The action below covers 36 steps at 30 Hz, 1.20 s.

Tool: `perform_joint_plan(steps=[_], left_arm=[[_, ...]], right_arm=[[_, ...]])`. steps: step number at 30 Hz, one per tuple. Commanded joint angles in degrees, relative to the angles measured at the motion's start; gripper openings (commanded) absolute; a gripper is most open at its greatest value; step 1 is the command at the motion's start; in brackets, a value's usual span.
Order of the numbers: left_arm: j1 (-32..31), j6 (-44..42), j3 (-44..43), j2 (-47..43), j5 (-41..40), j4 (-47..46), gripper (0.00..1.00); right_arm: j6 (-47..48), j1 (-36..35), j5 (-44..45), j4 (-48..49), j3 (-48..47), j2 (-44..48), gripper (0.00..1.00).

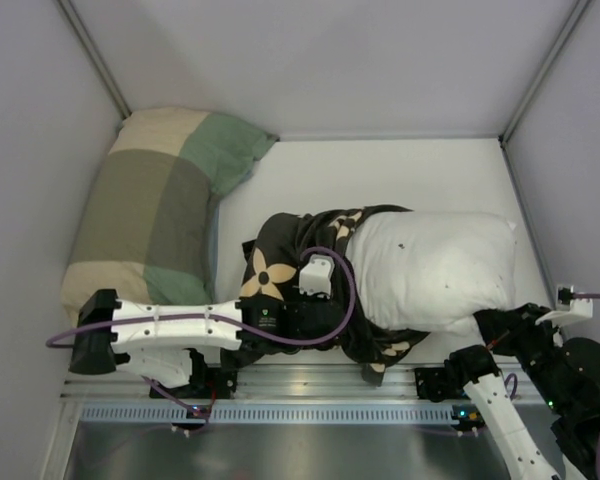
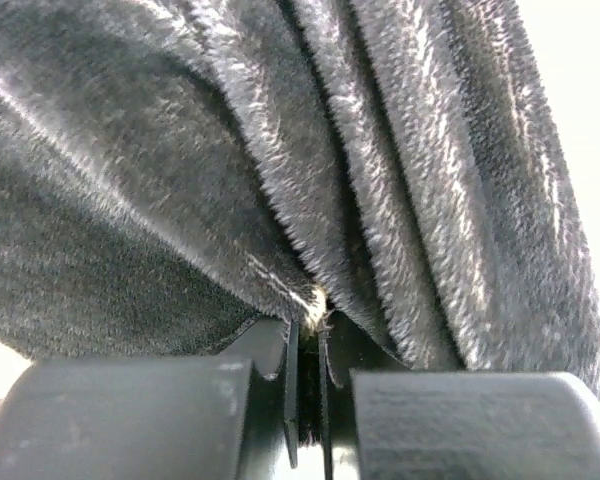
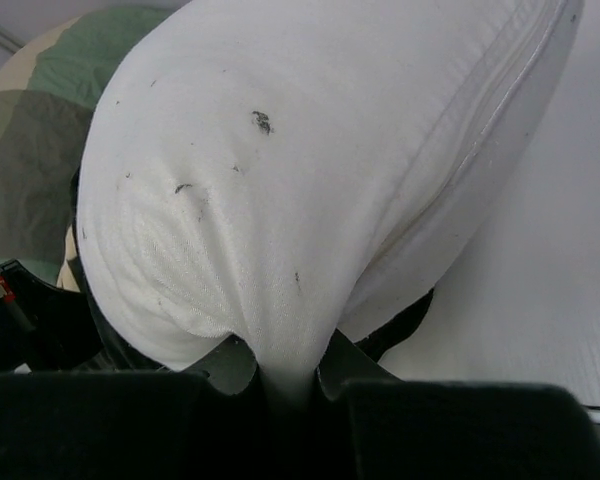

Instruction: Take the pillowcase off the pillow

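**We are holding both ends**

We are pinching a fold of the black pillowcase [image 2: 180, 150] in the left gripper [image 2: 308, 350], its jaws nearly closed on the plush. The right gripper [image 3: 285, 375] is squeezing narrow on a corner of the white pillow [image 3: 280, 180]. From above, the pillowcase is bunching over the pillow's 9 o'clock end, and the rest is lying bare toward 3 o'clock. A checked pillow [image 1: 150, 210] is lying at 10 o'clock on the table [image 1: 380, 170].

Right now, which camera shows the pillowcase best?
Top external: most of the pillowcase shows, bunched over the left end of the pillow. Left wrist shows only black folds pinched in the left gripper; right wrist, a dark edge under the pillow.
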<state>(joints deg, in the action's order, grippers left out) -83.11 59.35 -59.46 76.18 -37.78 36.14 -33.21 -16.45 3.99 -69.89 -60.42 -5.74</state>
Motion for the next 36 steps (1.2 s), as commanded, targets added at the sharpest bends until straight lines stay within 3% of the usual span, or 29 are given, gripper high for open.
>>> perform_joint_plan(steps=[1, 4, 10, 13, 17, 26, 32, 36], left_arm=[[-1.09, 2.17, 2.5, -7.06, -1.24, -2.83, 0.0], [-1.35, 4.44, 6.81, -16.72, -2.9, 0.58, 0.0], [-1.26, 13.94, 10.5, -40.52, -9.06, 21.32, 0.0], [-1.26, 14.83, 11.21, -52.31, -9.85, 24.94, 0.0], [-1.18, 14.3, 11.3, -61.67, -10.99, 26.96, 0.0], [-0.03, 13.86, 8.05, -59.66, -12.05, 32.5, 0.0], [-0.03, 13.6, 7.96, -53.61, -12.06, 32.24, 0.0], [-0.03, 6.51, 7.26, -42.04, -8.9, 26.64, 0.0]], right_arm=[[0.16, -0.52, 0.31, 6.52, -3.29, -0.24, 0.0], [0.95, -0.69, 2.95, 6.61, -6.79, -1.38, 0.0], [4.38, -1.22, 11.64, 6.08, -16.21, -4.1, 0.0], [4.82, -2.44, 18.32, 5.2, -19.99, -4.63, 0.0], [3.07, -5.43, 29.81, 2.75, -22.8, -4.11, 0.0], [-6.32, -16.77, 49.52, -4.28, -28.87, 1.07, 0.0], [-9.32, -20.82, 48.85, -5.87, -27.47, 1.87, 0.0], [-9.77, -20.91, 42.17, -2.99, -20.3, 0.46, 0.0]])
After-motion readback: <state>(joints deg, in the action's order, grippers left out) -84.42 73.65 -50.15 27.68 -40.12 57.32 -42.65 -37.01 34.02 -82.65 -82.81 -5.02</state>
